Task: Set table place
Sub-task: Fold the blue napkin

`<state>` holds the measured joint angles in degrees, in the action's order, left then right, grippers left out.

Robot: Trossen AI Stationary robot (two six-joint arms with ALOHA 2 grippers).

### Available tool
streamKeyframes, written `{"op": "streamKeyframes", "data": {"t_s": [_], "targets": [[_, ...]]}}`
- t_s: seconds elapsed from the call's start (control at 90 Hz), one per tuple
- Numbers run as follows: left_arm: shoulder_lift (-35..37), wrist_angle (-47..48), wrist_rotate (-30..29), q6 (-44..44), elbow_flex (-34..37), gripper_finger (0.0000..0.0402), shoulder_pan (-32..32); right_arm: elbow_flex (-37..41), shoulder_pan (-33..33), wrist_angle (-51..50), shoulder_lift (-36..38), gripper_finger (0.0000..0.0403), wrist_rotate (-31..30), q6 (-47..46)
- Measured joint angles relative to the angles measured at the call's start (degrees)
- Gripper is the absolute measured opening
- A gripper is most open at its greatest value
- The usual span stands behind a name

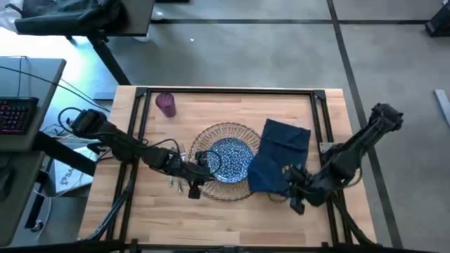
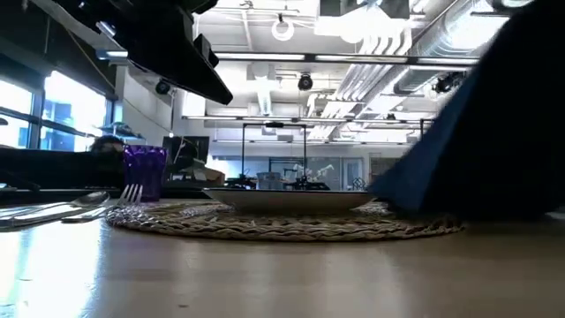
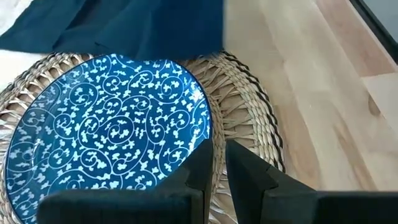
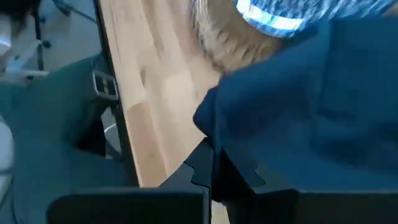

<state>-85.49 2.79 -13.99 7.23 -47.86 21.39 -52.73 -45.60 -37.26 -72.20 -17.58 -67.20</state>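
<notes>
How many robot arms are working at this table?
2. The left gripper is at the plate's left edge; the right gripper is at the blue napkin's near end.

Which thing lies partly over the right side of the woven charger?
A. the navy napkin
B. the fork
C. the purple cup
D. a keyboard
A: in the high view the navy napkin overlaps the right rim of the woven charger, while the purple cup stands apart near the table's far edge.
</notes>
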Motion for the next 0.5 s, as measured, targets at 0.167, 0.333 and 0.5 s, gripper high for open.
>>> {"op": "streamKeyframes", "data": {"t_s": [0.167, 0.333, 0.5], "targets": [[0.0, -2.3, 1.6, -1.6, 0.0, 0.0029, 0.0, 0.6, -4.7, 3.8, -9.4, 0.0000, 3.8, -5.4], [0.0, -4.9, 4.8, -4.1, 0.0, 0.0026, 0.0, -1.5, -6.9, 8.7, -19.1, 0.0000, 6.8, -4.7], [0.0, -6.2, 7.8, -6.0, 0.0, 0.0024, 0.2, -6.3, -7.1, 10.1, -28.4, 0.0000, 11.2, 0.1]]}}
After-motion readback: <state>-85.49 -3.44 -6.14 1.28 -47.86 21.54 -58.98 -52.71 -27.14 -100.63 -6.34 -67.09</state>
